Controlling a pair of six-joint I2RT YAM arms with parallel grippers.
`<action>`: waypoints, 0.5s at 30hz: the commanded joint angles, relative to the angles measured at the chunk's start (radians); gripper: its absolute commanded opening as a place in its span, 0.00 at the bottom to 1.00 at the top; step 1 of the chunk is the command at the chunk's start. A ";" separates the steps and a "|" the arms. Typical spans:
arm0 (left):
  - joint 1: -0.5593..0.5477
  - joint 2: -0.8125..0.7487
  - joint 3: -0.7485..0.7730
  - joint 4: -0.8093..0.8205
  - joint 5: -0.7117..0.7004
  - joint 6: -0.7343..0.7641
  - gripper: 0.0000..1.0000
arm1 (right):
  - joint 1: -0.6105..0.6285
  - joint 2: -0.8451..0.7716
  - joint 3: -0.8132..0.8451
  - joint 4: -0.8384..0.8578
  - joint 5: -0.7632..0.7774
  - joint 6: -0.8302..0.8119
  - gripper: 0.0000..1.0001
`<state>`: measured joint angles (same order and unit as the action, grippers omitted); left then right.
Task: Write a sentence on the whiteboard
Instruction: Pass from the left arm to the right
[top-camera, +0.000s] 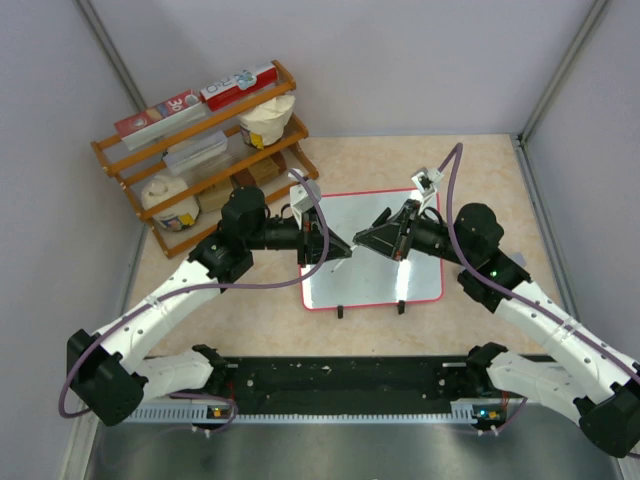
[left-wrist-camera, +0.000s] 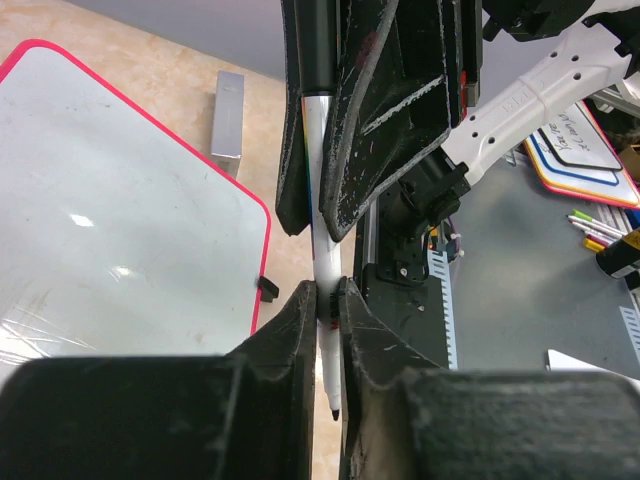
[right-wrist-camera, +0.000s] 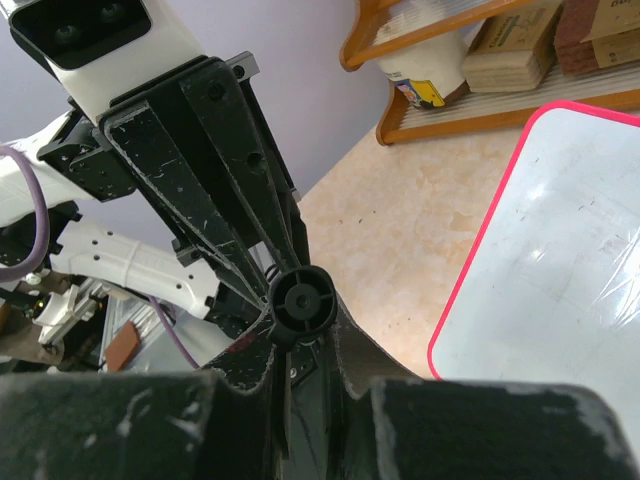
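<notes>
The whiteboard (top-camera: 370, 275) lies flat mid-table, glossy white with a thin red rim (left-wrist-camera: 262, 262). Its face is plain white wherever it shows (right-wrist-camera: 560, 270), and the sentence is not in view. Both grippers meet high above the board's left part, on one white marker (left-wrist-camera: 322, 240). My left gripper (left-wrist-camera: 328, 298) is shut on the marker's barrel near its black tip (left-wrist-camera: 334, 410). My right gripper (right-wrist-camera: 302, 318) is shut on the other end, where the round black end cap (right-wrist-camera: 302, 303) faces its camera. From above, the left gripper (top-camera: 338, 250) and the right gripper (top-camera: 366, 243) nearly touch.
A wooden shelf (top-camera: 200, 140) with boxes and tubs stands at the back left. A small metal block (left-wrist-camera: 229, 112) rests beyond the board's edge. A black rail (top-camera: 340, 380) runs along the near edge. Other small boards and pens (left-wrist-camera: 585, 160) lie on a grey surface.
</notes>
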<state>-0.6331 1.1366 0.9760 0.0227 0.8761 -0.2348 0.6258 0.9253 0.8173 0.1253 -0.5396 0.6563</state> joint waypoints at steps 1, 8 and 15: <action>0.004 -0.026 -0.005 -0.003 0.012 0.035 0.24 | 0.011 -0.031 0.014 0.065 0.015 -0.003 0.00; 0.004 -0.002 -0.028 -0.018 -0.008 0.066 0.50 | 0.011 -0.043 0.011 0.073 0.043 0.002 0.00; 0.000 0.061 -0.013 0.009 0.014 0.037 0.24 | 0.011 -0.031 0.010 0.056 0.036 -0.001 0.00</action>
<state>-0.6331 1.1732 0.9531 -0.0074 0.8757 -0.1963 0.6262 0.9016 0.8169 0.1413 -0.5007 0.6525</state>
